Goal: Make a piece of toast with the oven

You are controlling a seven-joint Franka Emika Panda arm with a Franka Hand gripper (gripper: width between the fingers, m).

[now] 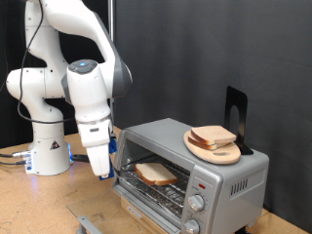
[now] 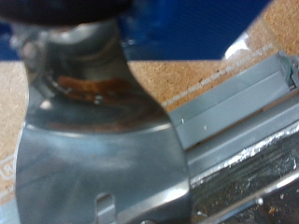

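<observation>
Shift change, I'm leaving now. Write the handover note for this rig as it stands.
Gripper: low at the open oven door's edge on the exterior view's left, holding no bread; closed on a metal spatula.
Oven: door down.
Toast: one slice lies on the rack inside.
Other slices: on the round board on top of the oven.
Done: bread loaded.
Left: door not shut; knobs not being touched.
</observation>
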